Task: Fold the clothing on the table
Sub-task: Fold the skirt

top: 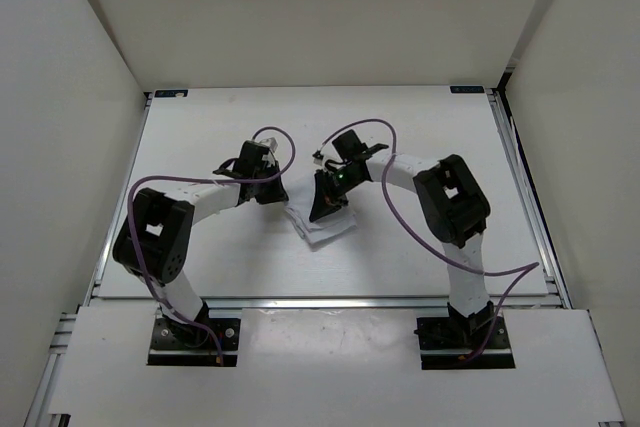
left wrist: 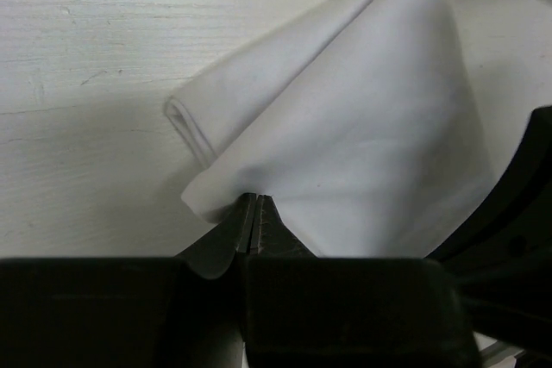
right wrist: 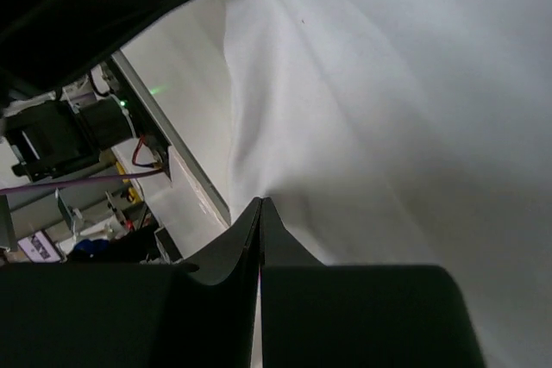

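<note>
On the table [top: 200,137], near its middle, left gripper [left wrist: 250,213] and right gripper [right wrist: 260,213] each stand clenched on the clothing [top: 322,227], so a fold appears in hand; next move calls for bringing the right gripper's held part down toward the front while the left gripper stays nearly in place.

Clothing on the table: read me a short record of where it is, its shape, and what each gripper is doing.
clothing: white, wrinkled, partly folded
place: middle of the table, between the two grippers
left gripper: shut, pinching an edge of the clothing
right gripper: shut, pinching the clothing
fold: a doubled edge shows in the left wrist view
</note>
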`<state>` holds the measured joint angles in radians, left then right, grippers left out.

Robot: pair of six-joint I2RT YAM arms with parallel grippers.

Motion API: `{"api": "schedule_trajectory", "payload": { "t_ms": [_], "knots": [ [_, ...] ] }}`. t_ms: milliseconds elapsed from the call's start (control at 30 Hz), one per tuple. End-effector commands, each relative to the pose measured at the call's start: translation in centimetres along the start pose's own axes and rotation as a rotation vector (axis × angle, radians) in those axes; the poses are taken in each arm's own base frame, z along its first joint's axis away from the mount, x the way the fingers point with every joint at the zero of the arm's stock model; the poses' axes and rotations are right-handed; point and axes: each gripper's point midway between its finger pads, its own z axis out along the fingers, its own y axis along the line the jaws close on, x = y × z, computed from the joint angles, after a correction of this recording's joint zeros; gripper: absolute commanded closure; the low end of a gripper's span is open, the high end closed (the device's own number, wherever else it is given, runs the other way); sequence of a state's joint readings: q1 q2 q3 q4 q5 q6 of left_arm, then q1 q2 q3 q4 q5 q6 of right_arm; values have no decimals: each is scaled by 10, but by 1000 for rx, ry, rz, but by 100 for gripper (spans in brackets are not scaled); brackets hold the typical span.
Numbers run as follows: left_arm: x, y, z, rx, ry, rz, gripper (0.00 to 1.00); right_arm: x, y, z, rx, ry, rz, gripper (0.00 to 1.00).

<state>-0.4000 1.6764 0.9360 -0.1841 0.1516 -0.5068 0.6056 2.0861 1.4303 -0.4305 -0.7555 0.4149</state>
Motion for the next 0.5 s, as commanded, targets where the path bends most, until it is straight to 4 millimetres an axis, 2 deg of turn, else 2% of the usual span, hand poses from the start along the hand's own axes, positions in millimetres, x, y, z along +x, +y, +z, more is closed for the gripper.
{"api": "schedule_trajectory", "payload": {
  "t_ms": [0,200,300,433,467],
  "knots": [
    [-13,5,4,-21,-31,17,100,9,1,14,-35,37,17,100],
    [-7,18,14,-66,-5,33,100,31,8,29,-62,91,17,100],
    [-4,25,20,-83,8,35,100,43,6,34,-38,117,25,100],
    [-1,25,27,-91,24,36,100,72,-1,43,-6,167,38,100],
    [1,26,28,-90,26,37,100,69,-1,42,-10,157,37,100]
  ]
}}
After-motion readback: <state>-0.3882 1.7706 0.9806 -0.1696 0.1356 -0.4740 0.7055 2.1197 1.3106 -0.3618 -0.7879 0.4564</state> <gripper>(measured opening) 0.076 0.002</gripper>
